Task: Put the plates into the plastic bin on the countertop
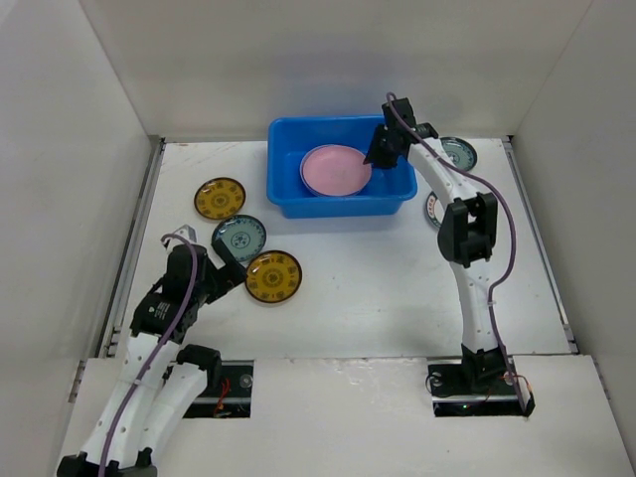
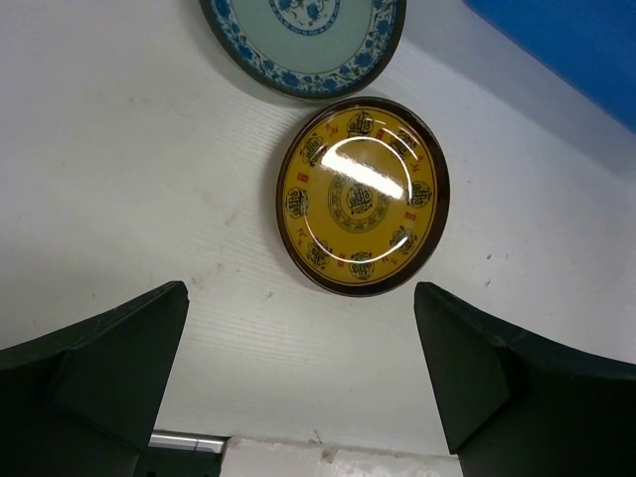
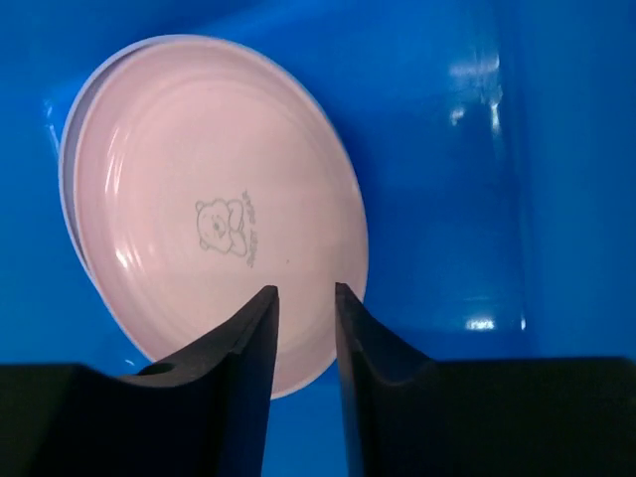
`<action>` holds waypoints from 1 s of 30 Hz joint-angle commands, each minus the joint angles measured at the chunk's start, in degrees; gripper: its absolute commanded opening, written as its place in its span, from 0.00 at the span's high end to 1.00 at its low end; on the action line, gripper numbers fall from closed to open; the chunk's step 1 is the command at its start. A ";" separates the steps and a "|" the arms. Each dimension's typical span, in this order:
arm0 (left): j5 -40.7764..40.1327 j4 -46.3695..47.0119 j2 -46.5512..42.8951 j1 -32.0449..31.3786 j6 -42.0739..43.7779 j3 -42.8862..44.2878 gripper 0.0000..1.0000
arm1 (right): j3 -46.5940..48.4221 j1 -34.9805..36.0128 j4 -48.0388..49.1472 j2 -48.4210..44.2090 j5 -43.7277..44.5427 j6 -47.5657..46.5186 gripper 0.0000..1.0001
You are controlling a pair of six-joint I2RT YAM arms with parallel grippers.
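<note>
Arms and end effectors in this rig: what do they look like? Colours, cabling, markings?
Left arm and right arm: white links, black joints, with a purple cable along each. Left end effector and right end effector: two dark matte fingers, tapering toward the tips. No markings visible.

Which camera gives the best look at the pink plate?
The right wrist view: the pink plate nearly fills it, close enough to show a little bear print. The top external view shows it small, inside the blue bin. The left wrist view misses it.
</note>
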 commanded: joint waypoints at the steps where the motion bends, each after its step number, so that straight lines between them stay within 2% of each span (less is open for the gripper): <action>1: 2.96 0.31 0.24 -0.50 -5.21 -1.69 0.00 | 3.18 -0.54 3.54 -0.29 0.49 0.49 0.60; 6: 5.42 2.77 0.06 -1.03 -10.30 -3.97 0.01 | -1.81 -0.27 6.33 -7.48 0.22 -0.21 0.47; 9: 6.39 5.40 0.23 -2.34 -13.56 -6.08 0.02 | -9.01 -0.01 11.25 -16.70 -0.22 -1.09 0.40; 15: 4.73 10.76 4.97 -6.47 -15.93 -9.77 0.07 | -25.45 1.83 16.10 -35.51 -1.45 -3.02 0.32; 19: 4.64 16.39 6.30 -8.58 -19.71 -13.81 0.12 | -36.70 2.45 17.25 -45.27 -1.62 -4.25 0.31; 24: 1.48 19.74 5.42 -11.04 -24.02 -17.24 0.26 | -50.06 2.80 19.52 -55.91 -2.15 -4.61 0.31; 30: -1.69 22.90 5.94 -12.45 -26.13 -19.61 0.38 | -62.20 2.63 23.31 -65.14 -2.59 -3.20 0.32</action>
